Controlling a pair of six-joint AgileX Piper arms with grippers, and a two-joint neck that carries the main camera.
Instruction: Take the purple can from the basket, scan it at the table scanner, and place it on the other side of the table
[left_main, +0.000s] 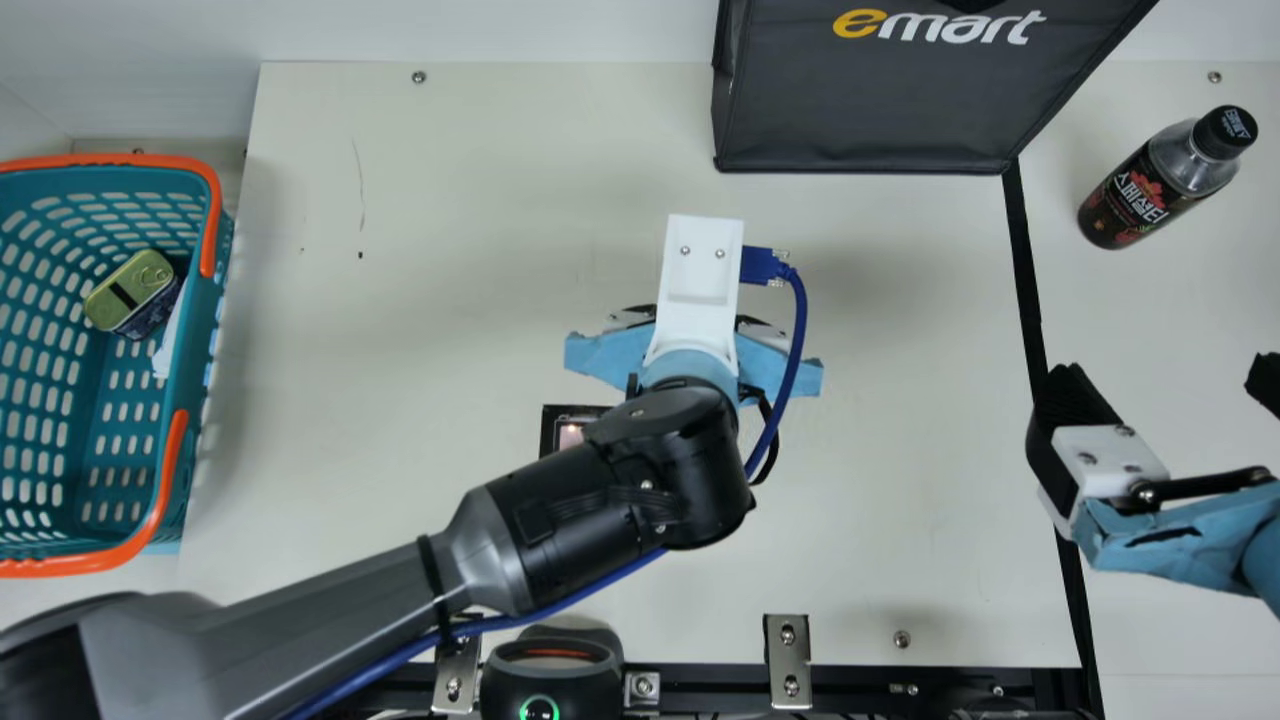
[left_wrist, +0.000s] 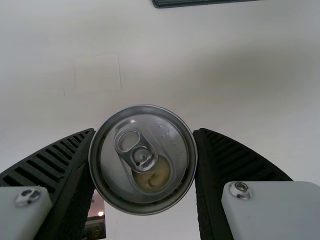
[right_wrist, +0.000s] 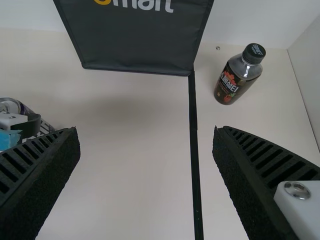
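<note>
Over the surface (left_main: 420, 330), the left arm (left_main: 560, 510) is slanting in from the near-left corner. The left gripper (left_main: 608, 356) is pointing down, clasping the purple can (left_wrist: 143, 160) between the left and right edges. Toward the right edge, the right gripper (left_main: 1163, 388) is spreading its fingers wide.

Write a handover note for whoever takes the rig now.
Left gripper: closed on the purple can, near the lit panel in the table, likely the scanner.
Right gripper: open and empty, over the table's right part.
Done: can out of the basket.
Unclear: whether it has been scanned.
To do: confirm or make the scan, then set the can down on the other side, probably past the black line, where the black-capped bottle is.
</note>
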